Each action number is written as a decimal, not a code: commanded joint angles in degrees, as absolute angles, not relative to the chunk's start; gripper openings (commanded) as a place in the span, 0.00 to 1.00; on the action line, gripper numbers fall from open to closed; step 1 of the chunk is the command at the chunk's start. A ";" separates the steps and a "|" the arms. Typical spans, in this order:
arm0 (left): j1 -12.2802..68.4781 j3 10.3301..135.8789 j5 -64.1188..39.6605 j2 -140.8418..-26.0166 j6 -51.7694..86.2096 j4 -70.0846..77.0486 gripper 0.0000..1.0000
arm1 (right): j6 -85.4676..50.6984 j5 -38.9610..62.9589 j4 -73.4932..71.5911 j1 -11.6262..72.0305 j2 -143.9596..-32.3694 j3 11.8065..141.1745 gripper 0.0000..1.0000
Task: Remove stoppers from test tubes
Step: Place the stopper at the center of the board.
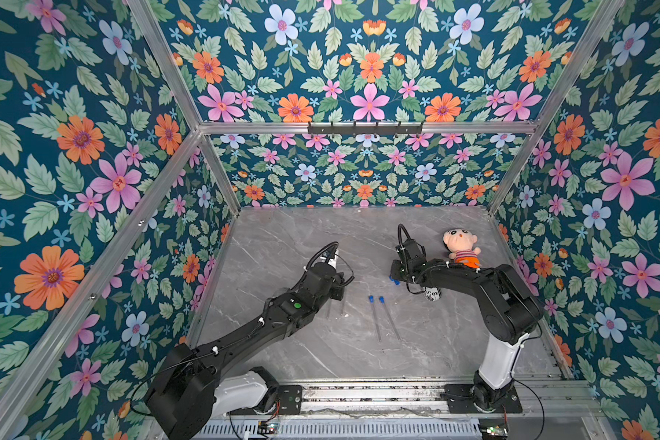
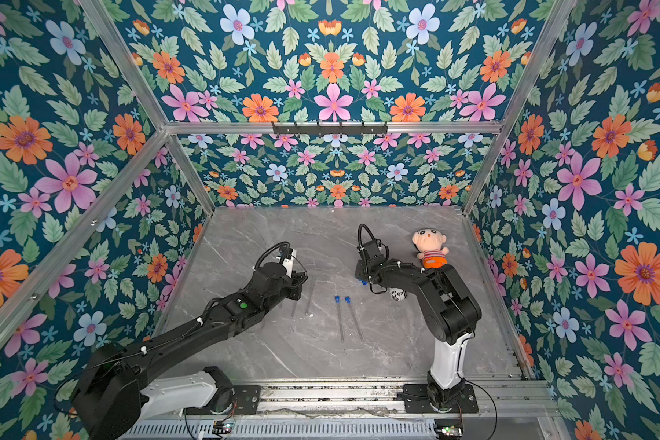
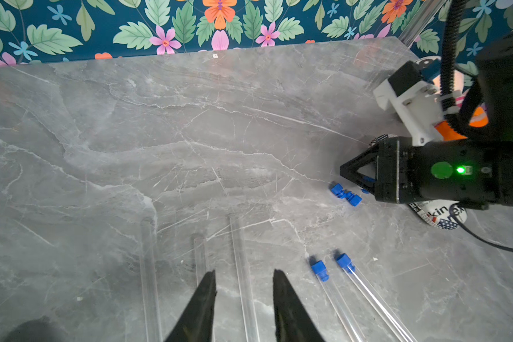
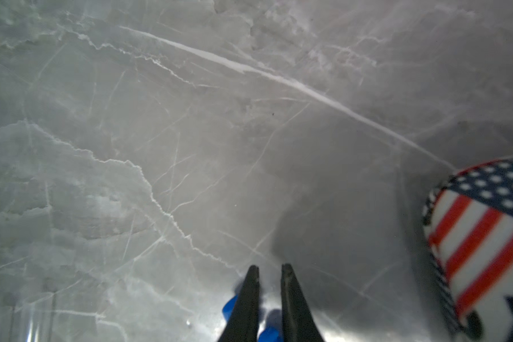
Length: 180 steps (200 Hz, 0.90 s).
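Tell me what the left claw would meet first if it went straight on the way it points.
Likely the uncapped test tube lying lengthwise between the left claw's open jaws, or the marble table beside it. Depth is unclear; nothing else shows ahead.

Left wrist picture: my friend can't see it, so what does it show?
The left hand hangs open over three bare clear test tubes lying on grey marble. Beside them lie two more tubes plugged with blue stoppers; loose stoppers lie by the shut right hand.
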State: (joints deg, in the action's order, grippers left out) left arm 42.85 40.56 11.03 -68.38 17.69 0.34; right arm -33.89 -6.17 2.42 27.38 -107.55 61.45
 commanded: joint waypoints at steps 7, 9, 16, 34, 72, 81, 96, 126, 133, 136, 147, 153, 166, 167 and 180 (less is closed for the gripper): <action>42.85 40.29 11.76 -68.64 16.83 1.40 0.35 | -34.52 -7.55 1.16 27.07 -109.26 62.07 0.11; 42.88 40.31 11.77 -68.64 16.82 1.41 0.35 | -34.54 -7.62 1.19 27.05 -109.36 62.12 0.11; 42.84 40.17 11.77 -68.73 16.75 1.49 0.35 | -34.63 -7.80 1.35 27.05 -109.78 62.27 0.13; 42.88 39.97 11.78 -68.96 16.71 1.83 0.35 | -34.80 -8.09 1.67 26.94 -110.82 62.84 0.16; 42.86 39.45 11.78 -69.09 16.61 2.64 0.35 | -35.07 -8.60 2.62 26.89 -112.19 63.96 0.20; 42.82 39.29 11.81 -69.08 16.60 2.77 0.35 | -35.12 -8.83 2.94 26.89 -112.26 64.11 0.22; 42.82 39.15 11.87 -69.11 16.48 2.86 0.35 | -35.16 -9.14 3.31 26.88 -112.24 64.16 0.25; 42.81 38.87 12.14 -68.95 16.36 2.97 0.35 | -35.24 -9.34 3.86 26.89 -112.24 64.15 0.30; 42.81 38.78 12.13 -68.83 16.41 3.07 0.35 | -35.33 -9.32 3.91 26.87 -112.19 64.04 0.31; 42.84 38.75 12.12 -68.84 16.43 3.07 0.35 | -35.41 -9.32 3.95 26.89 -112.15 64.00 0.31; 42.83 38.54 12.05 -68.58 16.52 3.16 0.35 | -35.50 -9.32 3.87 26.88 -111.84 63.93 0.32; 42.86 38.57 12.04 -68.56 16.49 3.16 0.35 | -35.43 -9.23 3.87 26.86 -111.66 63.98 0.33; 42.83 38.42 12.00 -68.44 16.53 3.01 0.35 | -35.41 -9.16 4.04 26.89 -111.25 64.31 0.33; 42.82 38.42 11.98 -68.45 16.53 3.00 0.35 | -35.42 -9.15 4.08 26.89 -111.22 64.28 0.33; 42.81 38.41 11.95 -68.29 16.66 2.83 0.35 | -35.17 -9.17 4.47 26.89 -110.85 64.83 0.34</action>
State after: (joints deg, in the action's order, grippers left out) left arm 42.85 38.50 11.62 -68.62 17.45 1.63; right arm -34.54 -8.75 -0.05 26.83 -111.35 64.36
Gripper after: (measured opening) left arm 0.353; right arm 0.335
